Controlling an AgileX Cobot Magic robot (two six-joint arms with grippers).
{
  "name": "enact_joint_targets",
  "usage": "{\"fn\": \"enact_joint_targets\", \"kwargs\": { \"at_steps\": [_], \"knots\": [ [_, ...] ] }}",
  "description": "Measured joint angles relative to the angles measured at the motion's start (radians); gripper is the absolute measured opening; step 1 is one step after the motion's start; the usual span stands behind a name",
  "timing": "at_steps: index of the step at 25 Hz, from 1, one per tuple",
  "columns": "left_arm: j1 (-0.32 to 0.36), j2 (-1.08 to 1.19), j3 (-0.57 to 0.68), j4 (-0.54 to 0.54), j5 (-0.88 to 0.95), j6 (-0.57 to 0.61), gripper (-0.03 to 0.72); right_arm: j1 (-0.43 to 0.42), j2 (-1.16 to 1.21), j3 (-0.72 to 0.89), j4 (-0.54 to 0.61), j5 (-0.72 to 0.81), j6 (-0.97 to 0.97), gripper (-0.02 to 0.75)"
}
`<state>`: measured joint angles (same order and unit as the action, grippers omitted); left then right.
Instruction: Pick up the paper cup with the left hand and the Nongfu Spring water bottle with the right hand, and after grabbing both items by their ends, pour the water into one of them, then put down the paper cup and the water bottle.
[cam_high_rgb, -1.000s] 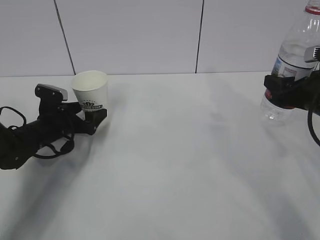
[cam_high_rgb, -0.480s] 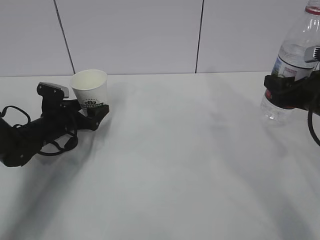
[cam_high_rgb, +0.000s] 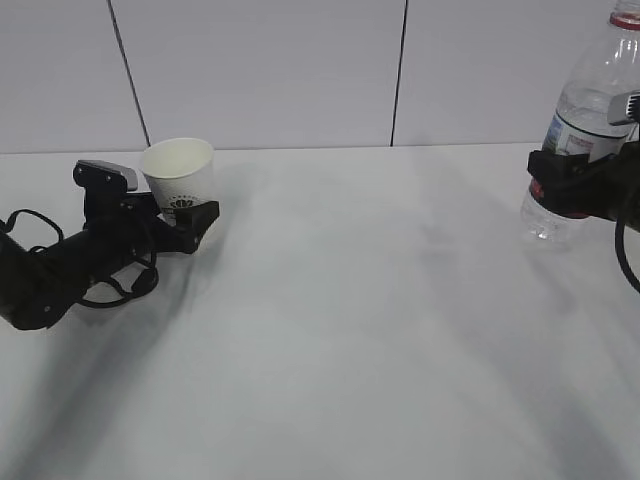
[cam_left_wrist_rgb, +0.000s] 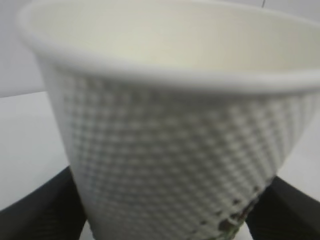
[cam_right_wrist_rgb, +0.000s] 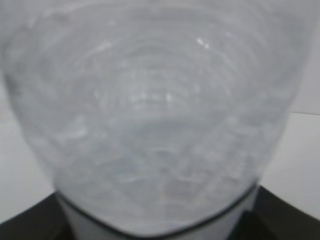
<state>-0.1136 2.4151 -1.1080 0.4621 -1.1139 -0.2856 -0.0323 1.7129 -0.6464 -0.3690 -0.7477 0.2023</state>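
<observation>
The jaws of the left hand (cam_high_rgb: 190, 225) are open around the lower part of the paper cup (cam_high_rgb: 181, 179), one black finger seen at each bottom corner of the left wrist view with the cup's dimpled wall between them. The cup is upright, mouth up, at the far left of the counter (cam_high_rgb: 350, 330); whether its base is clear of the surface cannot be told, as the fingers hide it. The jaws of the right hand (cam_high_rgb: 572, 185) are clamped on the Nongfu Spring water bottle (cam_high_rgb: 585, 120) across its labelled lower half, and the bottle is held raised off the counter at the right edge, leaning slightly, with the red neck ring just inside the top of the exterior view.

Only the right hand's grasp is judged to be made, so the picking-up stage looks not yet complete. The two containers are well apart, and the bottle's mouth is nowhere near the cup, so the pouring and the putting-down are judged to remain.

As to contents, the cup's interior (cam_left_wrist_rgb: 165, 35) is seen pale and bare as far as the wrist view reaches; its bottom is hidden. Through the bottle's clear wall (cam_right_wrist_rgb: 150, 115) ribbing and glints are seen, but the level of the water cannot be made out.
</observation>
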Motion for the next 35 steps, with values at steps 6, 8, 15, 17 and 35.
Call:
{"fn": "enact_joint_targets", "kwargs": {
  "at_steps": [6,8,15,17,35],
  "knots": [
    [0.0,0.01,-0.021,0.0,0.0,0.0,0.684,0.0,0.0,0.0,0.0,0.0,0.002,0.457],
    [0.0,0.012,-0.023,0.0,0.0,0.0,0.675,0.0,0.0,0.0,0.0,0.0,0.002,0.457],
    [0.0,0.016,-0.023,0.0,0.0,-0.001,0.6,0.0,0.0,0.0,0.0,0.0,0.003,0.456],
    [0.0,0.016,-0.023,0.0,0.0,-0.001,0.582,0.0,0.0,0.0,0.0,0.0,0.003,0.456],
    [0.0,-0.078,0.064,0.061,0.001,-0.022,0.575,0.0,0.0,0.0,-0.003,0.0,0.003,0.456]
  ]
}}
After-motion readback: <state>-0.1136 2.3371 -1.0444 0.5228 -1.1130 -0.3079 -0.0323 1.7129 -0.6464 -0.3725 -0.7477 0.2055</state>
